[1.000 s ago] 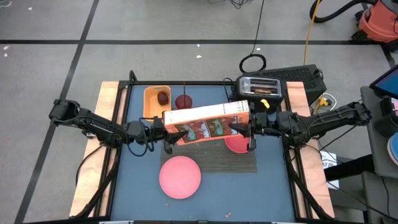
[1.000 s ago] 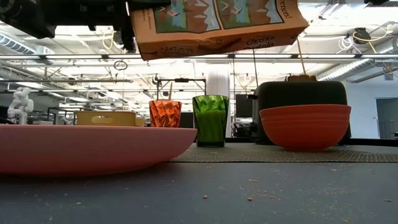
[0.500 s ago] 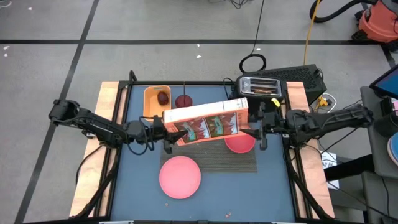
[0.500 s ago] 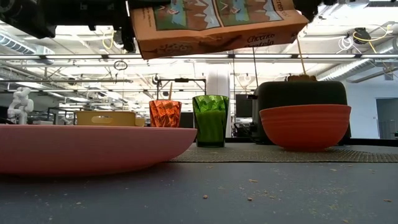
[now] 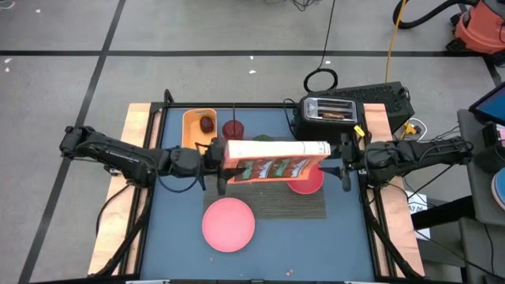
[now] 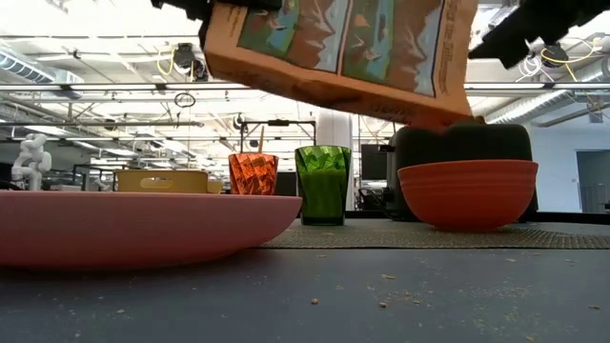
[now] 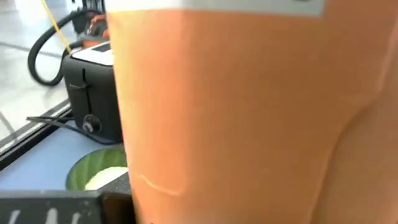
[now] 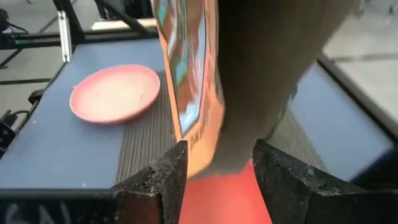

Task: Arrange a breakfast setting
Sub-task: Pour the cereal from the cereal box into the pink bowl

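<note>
A long orange cereal box (image 5: 276, 160) hangs over the dark woven placemat (image 5: 276, 207), with my left gripper (image 5: 219, 164) shut on its left end. Its right end dips toward the pink-red bowl (image 5: 310, 184) on the mat. My right gripper (image 5: 345, 166) stands open just off that right end, touching nothing. The pink plate (image 5: 229, 223) rests on the table, overlapping the mat's near left corner. The red tumbler (image 6: 253, 173) and green cup (image 6: 322, 183) stand behind. A dark-red fruit (image 5: 207, 124) lies in the yellow tray (image 5: 192, 136). Toast (image 5: 331, 115) sits in the toaster. My left gripper holds the cereal box by its left end (image 5: 227, 162), coming in level from the table's left, along the box. The box fills the left wrist view and hides the pads. It hangs clear of the table, narrow white side up, its far end lower.
The black toaster (image 5: 330, 113) stands at the far right corner, behind the bowl. The tray is at the far left. Bare blue table (image 5: 316, 244) lies near the front edge, right of the plate. A raised frame runs around the table.
My right gripper has let go of the box's right end, opened, and drawn back toward the table's right edge. My left gripper has stayed at the same height and tipped. The box has rolled so its narrow white side faces up, and its right end has sunk toward the bowl.
</note>
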Robot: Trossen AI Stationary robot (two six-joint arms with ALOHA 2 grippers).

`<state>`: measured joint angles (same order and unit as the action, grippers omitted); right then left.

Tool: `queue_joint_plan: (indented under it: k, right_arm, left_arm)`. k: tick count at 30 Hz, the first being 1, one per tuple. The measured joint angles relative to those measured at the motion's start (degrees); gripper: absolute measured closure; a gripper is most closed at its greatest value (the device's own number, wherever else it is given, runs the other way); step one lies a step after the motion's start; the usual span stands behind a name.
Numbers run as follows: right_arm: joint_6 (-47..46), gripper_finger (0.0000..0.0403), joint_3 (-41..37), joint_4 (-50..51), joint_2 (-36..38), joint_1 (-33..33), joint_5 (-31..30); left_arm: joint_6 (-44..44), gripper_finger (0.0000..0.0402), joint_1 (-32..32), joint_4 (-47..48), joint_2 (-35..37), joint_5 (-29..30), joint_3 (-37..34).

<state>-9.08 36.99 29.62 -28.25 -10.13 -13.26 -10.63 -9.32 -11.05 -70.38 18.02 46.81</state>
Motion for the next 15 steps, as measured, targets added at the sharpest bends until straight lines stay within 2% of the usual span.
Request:
queue_joint_plan:
  k: [7,15]
  right_arm:
    - [-3.87,0.0231,0.00,4.09,0.56,0.00,-0.03]
    - [-3.79,0.0232,0.00,4.10,0.56,0.00,0.00]
  left_arm:
    - [0.74,0.0206,0.67,8.07,0.06,0.00,7.44]
    - [-2.17,0.0206,0.67,14.11,-0.32,0.04,7.78]
